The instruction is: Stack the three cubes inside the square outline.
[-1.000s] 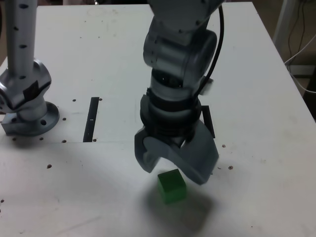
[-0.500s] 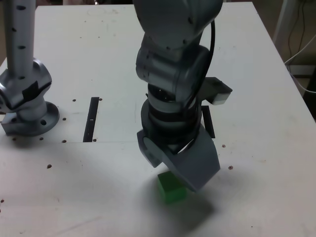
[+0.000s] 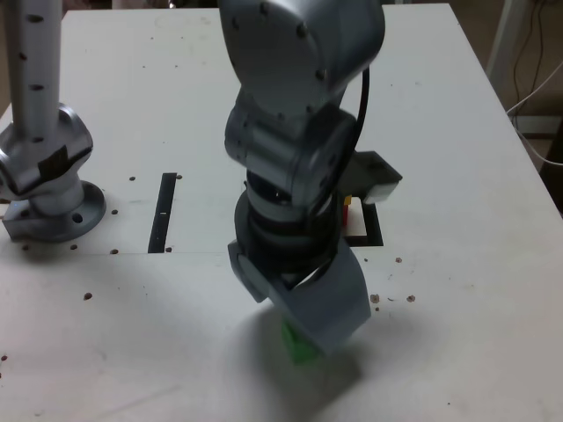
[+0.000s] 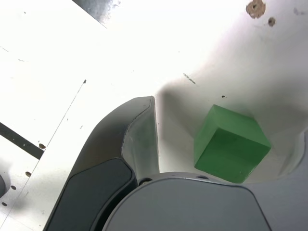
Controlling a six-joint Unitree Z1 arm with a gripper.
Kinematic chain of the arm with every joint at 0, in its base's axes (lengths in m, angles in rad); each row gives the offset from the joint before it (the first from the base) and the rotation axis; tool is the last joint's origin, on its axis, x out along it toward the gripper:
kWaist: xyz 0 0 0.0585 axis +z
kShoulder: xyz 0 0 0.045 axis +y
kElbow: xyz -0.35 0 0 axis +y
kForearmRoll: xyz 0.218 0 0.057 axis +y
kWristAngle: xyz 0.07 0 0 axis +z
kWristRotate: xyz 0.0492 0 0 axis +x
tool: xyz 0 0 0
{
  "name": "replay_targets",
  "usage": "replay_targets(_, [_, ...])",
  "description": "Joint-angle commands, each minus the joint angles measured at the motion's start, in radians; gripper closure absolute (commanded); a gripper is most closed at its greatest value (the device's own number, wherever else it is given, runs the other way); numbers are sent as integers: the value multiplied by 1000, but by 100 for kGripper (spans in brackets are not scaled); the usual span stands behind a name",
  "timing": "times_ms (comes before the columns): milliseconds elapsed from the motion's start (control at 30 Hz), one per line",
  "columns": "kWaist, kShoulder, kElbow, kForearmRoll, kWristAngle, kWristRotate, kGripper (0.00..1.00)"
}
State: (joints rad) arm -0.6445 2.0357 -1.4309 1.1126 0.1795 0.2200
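The arm bends steeply down over the white table [image 3: 457, 132], its end effector [image 3: 303, 312] pointing downward with jaws spread wide. The green cube [image 4: 230, 143] sits on the table between them, ungripped.

In the exterior view the end effector [image 3: 303, 308] covers most of the green cube [image 3: 297, 345]; only a sliver of its lower near corner shows. The arm hides much of the square outline [image 3: 369, 227], leaving its right-hand bar and a strip of white centre. Beside that, a scrap of yellow above a scrap of red peeks past the arm, too little to tell their shape. In the wrist view the end effector's body stops just short of the green cube's lower face, and one finger runs out of the picture.
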Motion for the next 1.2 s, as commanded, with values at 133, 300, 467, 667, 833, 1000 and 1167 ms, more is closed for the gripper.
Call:
replay_targets(133, [-23, 39, -10, -2, 10, -7, 8])
replay_targets(300, [-36, 57, -14, -6, 21, -18, 12])
replay_targets(467, [-39, 63, -22, -3, 32, -36, 22])
replay_targets(667, [-40, 66, -31, -3, 49, -64, 49])
replay_targets(833, [-43, 66, -34, -7, 57, -69, 64])
replay_targets(1000, [-43, 66, -34, -5, 57, -74, 65])
replay_targets(1167, [-43, 66, -34, -2, 57, -78, 66])
